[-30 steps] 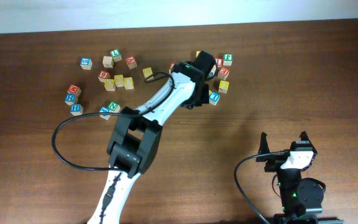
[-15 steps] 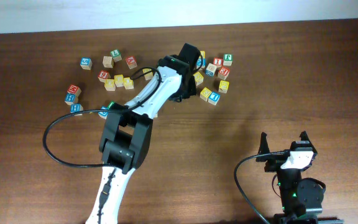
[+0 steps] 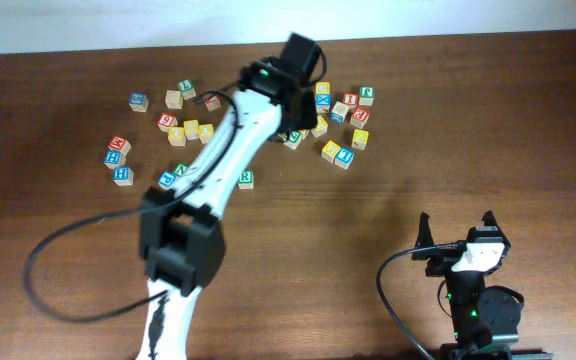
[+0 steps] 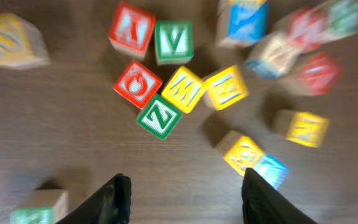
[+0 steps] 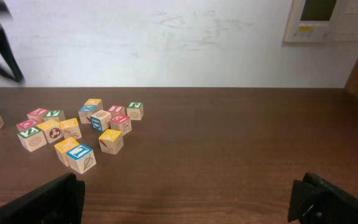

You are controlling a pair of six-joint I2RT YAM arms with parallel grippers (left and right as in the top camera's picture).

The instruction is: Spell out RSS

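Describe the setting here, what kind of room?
Probably an indoor lab or office room: a dark wooden table against a plain white wall, with a wall-mounted control panel, possibly a thermostat.

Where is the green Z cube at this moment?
Left wrist view, near centre: green Z cube, between a red cube up-left and a yellow cube up-right, ahead of the fingers.

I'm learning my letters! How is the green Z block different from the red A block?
The green-faced wooden Z cube shows a Z, the red-faced wooden A cube an A. The Z cube sits turned like a diamond, the A cube only slightly tilted. Both are small letter cubes.
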